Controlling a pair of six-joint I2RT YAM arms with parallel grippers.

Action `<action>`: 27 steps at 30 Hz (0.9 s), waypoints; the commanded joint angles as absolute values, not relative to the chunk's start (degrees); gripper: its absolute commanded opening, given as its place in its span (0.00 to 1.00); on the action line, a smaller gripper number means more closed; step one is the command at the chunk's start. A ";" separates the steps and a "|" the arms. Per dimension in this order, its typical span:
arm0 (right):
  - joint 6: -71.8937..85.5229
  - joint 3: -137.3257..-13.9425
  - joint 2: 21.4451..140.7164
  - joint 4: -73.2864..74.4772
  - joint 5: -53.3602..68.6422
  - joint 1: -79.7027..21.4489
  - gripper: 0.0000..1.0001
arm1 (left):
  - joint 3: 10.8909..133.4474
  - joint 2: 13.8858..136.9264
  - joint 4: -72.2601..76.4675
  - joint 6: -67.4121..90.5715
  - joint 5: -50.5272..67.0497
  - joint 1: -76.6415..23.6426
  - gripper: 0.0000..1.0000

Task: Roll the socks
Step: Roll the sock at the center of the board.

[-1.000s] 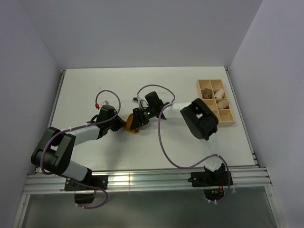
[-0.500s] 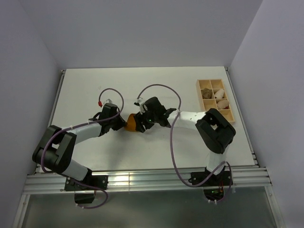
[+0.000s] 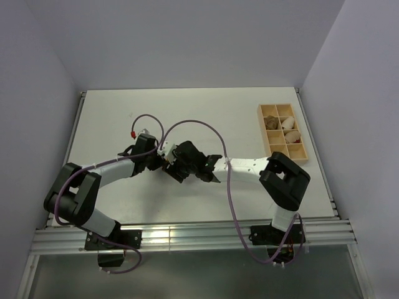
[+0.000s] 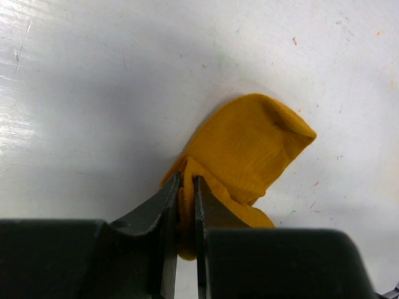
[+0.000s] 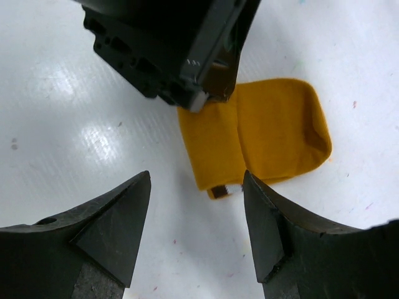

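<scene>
One of the socks, the mustard-orange one (image 4: 249,149), lies folded on the white table. My left gripper (image 4: 186,180) is shut on a fold at its near edge. In the right wrist view the same sock (image 5: 268,134) shows folded over, with a bit of its white and dark-brown striped cuff (image 5: 225,190) poking out beneath. My right gripper (image 5: 196,180) hangs open just short of that cuff end, with nothing between its fingers. In the top view both grippers meet at mid-table, left gripper (image 3: 159,161) and right gripper (image 3: 177,168), and hide the sock. No second sock shows on the table.
A wooden divided tray (image 3: 300,157) stands at the right back of the table, with a brownish bundle (image 3: 272,123) and cream-white bundles (image 3: 290,134) in its compartments. Purple cables loop over both arms. Walls close in on the left and right.
My right gripper has opened and drawn back off the sock, rising a little. The left gripper has kept its hold and hardly moved.
</scene>
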State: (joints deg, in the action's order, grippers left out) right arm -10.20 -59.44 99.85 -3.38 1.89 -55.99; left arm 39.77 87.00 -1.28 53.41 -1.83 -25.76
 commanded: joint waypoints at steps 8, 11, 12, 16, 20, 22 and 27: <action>-18.19 -64.25 106.78 -4.74 -11.50 -60.64 0.65 | 42.36 88.42 -2.72 51.68 -1.67 -26.37 0.08; -18.72 -63.98 108.01 -5.45 -12.74 -61.34 0.63 | 42.45 88.42 -2.55 51.85 -1.32 -26.45 0.08; -18.63 -63.72 108.37 -5.54 -13.01 -61.43 0.61 | 42.36 88.42 -2.64 51.94 -1.23 -26.46 0.08; -18.02 -62.93 109.69 -5.80 -13.45 -61.70 0.41 | 42.28 88.24 -2.46 52.56 -1.05 -26.46 0.09; -16.44 -61.00 109.42 -6.59 -13.01 -61.79 0.16 | 42.19 88.33 -2.37 53.44 -0.88 -26.46 0.11; -16.26 -60.29 109.60 -6.50 -13.01 -61.70 0.02 | 42.01 88.42 -2.11 54.05 -0.53 -26.46 0.13; -13.63 -60.03 109.69 -4.31 -7.05 -60.56 0.00 | 41.84 88.33 -2.55 55.63 -0.88 -26.45 0.25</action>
